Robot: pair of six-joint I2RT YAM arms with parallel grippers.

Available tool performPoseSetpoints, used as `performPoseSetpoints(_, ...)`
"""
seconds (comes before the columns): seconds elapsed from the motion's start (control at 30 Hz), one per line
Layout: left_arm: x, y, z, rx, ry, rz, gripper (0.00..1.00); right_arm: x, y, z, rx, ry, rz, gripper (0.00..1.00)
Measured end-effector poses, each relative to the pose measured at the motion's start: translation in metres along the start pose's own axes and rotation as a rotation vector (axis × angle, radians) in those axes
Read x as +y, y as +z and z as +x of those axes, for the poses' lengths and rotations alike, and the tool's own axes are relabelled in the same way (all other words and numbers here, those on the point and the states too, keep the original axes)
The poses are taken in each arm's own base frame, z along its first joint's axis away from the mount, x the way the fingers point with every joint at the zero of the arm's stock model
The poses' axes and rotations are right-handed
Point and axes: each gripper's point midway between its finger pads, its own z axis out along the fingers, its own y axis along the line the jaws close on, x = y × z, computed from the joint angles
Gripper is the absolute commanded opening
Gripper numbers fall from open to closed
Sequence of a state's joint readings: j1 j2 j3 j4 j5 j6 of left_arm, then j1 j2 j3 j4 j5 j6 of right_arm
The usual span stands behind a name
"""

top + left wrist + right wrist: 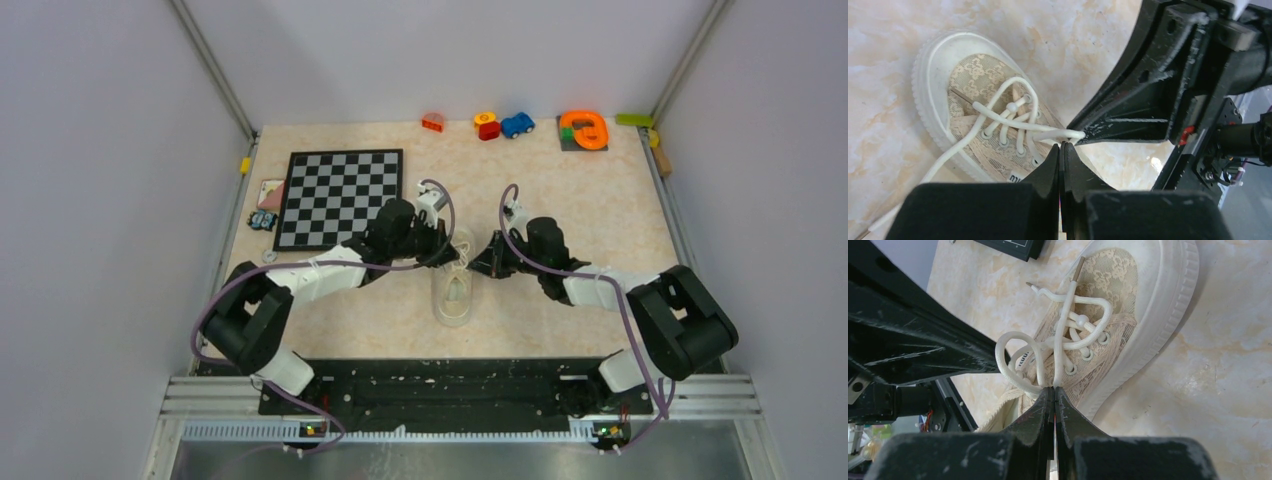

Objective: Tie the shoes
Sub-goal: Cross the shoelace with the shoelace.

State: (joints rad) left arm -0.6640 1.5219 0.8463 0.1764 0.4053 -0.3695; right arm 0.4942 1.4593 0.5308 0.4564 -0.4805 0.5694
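Note:
The cream sneaker [455, 296] lies in the middle of the table between both arms, toe away from the arm bases. In the left wrist view the shoe [973, 80] shows its white laces [1013, 125], with one strand running to my left gripper [1062, 145], whose jaws are shut on it at the very tips. Just beyond, a black finger [1128, 120] of the other gripper touches the same lace. In the right wrist view my right gripper [1053, 388] is shut on two lace strands [1060, 340] over the shoe [1148, 300], and a lace loop [1013, 360] curls beside it.
A chessboard [340, 197] lies at the back left, with small items [266, 205] beside it. Toys line the far edge: an orange block [433, 122], a red and yellow piece [487, 125], a blue car [517, 124] and an orange ring [583, 130].

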Motion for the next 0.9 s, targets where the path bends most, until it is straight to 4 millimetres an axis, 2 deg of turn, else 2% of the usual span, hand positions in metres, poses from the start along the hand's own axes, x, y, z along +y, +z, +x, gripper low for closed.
performPoseSetpoints(0.3,0.013,0.017,0.004,0.021,-0.04,-0.037,0.0,0.0,0.0,0.0,0.0,0.0,0.0,0.0)
performPoseSetpoints(0.63,0.007,0.023,-0.008,0.005,-0.028,-0.005,0.0,0.0,0.0,0.0,0.0,0.001,0.001,0.0)
performPoseSetpoints(0.9,0.002,0.023,-0.001,0.041,-0.036,0.015,0.0,0.0,0.0,0.0,0.001,0.001,0.001,0.0)
